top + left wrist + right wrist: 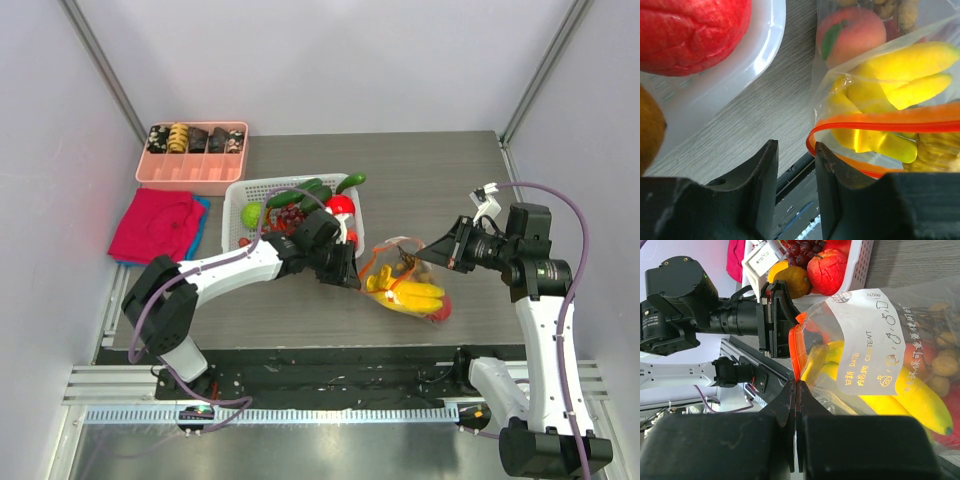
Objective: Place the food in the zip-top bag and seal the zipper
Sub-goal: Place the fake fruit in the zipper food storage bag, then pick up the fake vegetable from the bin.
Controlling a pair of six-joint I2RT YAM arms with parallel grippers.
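Woodgrain tabletop (pixel 430 170). Right gripper (pixel 796 386) clamps zipper (pixel 796 352); left gripper (pixel 796 149) half-open, empty. I should straddle the zipper end before closing.

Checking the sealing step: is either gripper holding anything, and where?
The right gripper is shut on the zipper at one end of the zip-top bag's mouth. The left gripper, jaws apart beside the zipper, holds nothing.

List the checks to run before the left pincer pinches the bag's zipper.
1. Bananas and peach inside zip-top bag: ok.
2. Right pincer shut on zipper: ok.
3. Left pincer open, nothing gripped: ok.
4. Zipper end between the left jaws: cannot tell, it sits right at one jaw's tip.
5. Zipper sealed: not ok, the mouth gapes.
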